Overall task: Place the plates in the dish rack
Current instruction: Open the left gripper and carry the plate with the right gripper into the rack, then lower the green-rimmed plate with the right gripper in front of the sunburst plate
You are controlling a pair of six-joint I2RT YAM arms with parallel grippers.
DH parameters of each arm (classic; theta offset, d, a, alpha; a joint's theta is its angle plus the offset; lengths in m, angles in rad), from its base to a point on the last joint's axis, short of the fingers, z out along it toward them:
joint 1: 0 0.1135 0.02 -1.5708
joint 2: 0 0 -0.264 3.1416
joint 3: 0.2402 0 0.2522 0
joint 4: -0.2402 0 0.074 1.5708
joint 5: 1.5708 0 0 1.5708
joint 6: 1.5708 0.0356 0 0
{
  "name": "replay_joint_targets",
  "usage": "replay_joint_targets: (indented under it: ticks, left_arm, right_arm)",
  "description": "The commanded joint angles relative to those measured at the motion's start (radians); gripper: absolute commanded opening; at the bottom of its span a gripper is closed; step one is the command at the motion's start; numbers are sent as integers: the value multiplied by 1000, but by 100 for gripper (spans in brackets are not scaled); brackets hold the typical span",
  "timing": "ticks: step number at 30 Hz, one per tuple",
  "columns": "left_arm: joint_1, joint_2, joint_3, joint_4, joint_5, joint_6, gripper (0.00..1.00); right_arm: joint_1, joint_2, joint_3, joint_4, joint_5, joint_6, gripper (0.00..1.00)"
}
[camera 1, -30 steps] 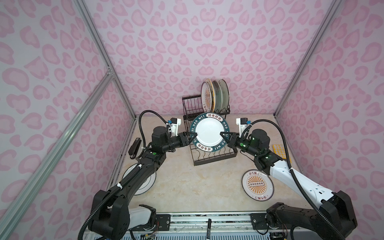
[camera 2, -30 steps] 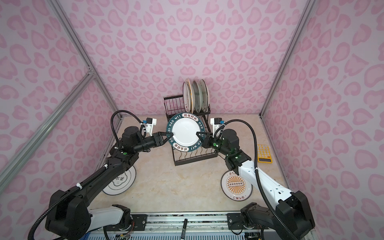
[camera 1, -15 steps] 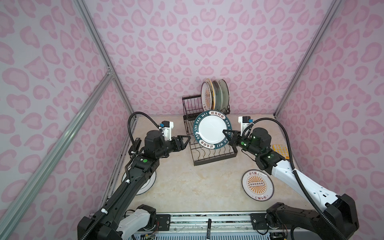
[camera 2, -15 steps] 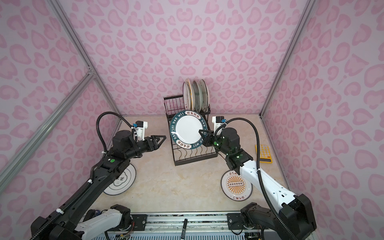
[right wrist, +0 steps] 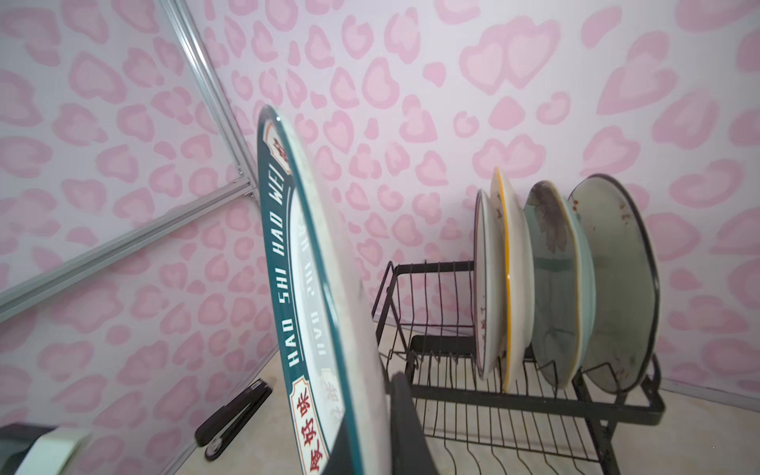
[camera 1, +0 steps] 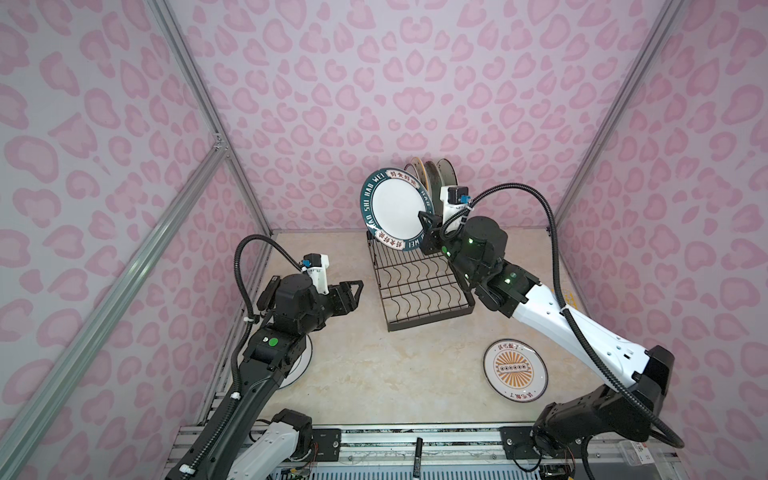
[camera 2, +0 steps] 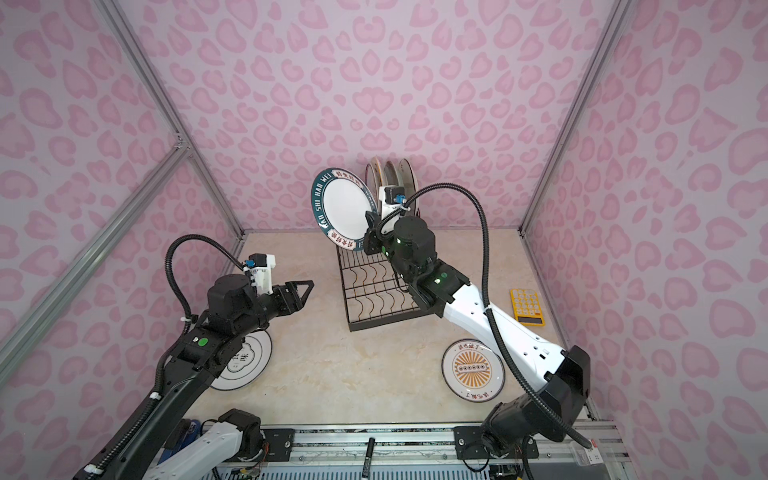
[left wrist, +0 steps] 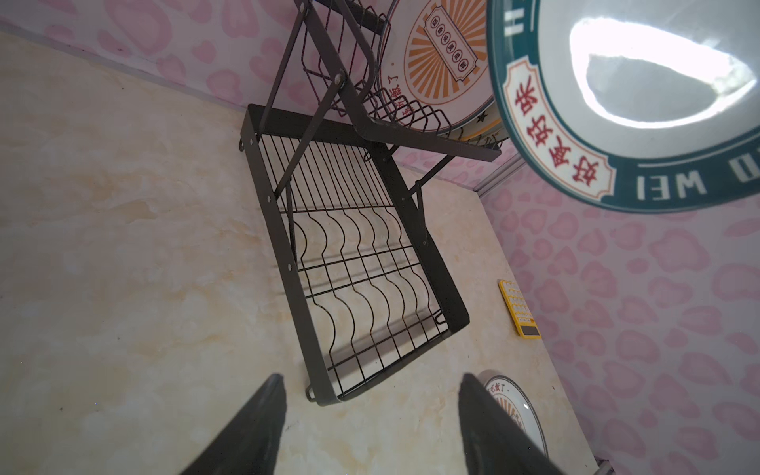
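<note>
My right gripper (camera 1: 427,224) (right wrist: 370,411) is shut on the edge of a white plate with a dark lettered rim (camera 1: 397,210) (camera 2: 345,205) (left wrist: 641,94). It holds the plate upright above the black wire dish rack (camera 1: 419,291) (camera 2: 374,295) (left wrist: 353,267), in front of the upper tier. Several plates (right wrist: 555,288) (camera 1: 436,174) stand in that tier. My left gripper (camera 1: 357,286) (left wrist: 372,378) is open and empty, left of the rack. An orange-sunburst plate (camera 1: 514,370) (camera 2: 473,370) lies flat at the front right. A white plate (camera 2: 249,361) lies under my left arm.
A yellow calculator (camera 2: 527,306) (left wrist: 519,309) lies by the right wall. A black stapler-like object (right wrist: 234,415) lies along the left wall. A black marker (camera 1: 417,451) rests on the front rail. Pink patterned walls close in three sides.
My left gripper let go of the lettered plate, opened and drew back to the left. The right gripper has carried the plate up and back toward the upper tier.
</note>
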State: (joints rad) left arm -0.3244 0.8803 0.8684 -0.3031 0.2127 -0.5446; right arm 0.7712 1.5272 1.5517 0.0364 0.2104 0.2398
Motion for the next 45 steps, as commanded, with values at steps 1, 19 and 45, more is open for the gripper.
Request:
replay_joint_targets:
  ticks: [1,19,45]
  left_arm:
    - [0,-20,-2,-29,-20,21,68]
    - [1,-40,-34,-21,7,8,68]
    - [1,-40,-33,-24,19,15,68]
  right_arm:
    - [16,81,108,19,175,-95,0]
    - [31,622,780,-146,521,-312,0]
    - [14,860,1023,-236,684,-421,0]
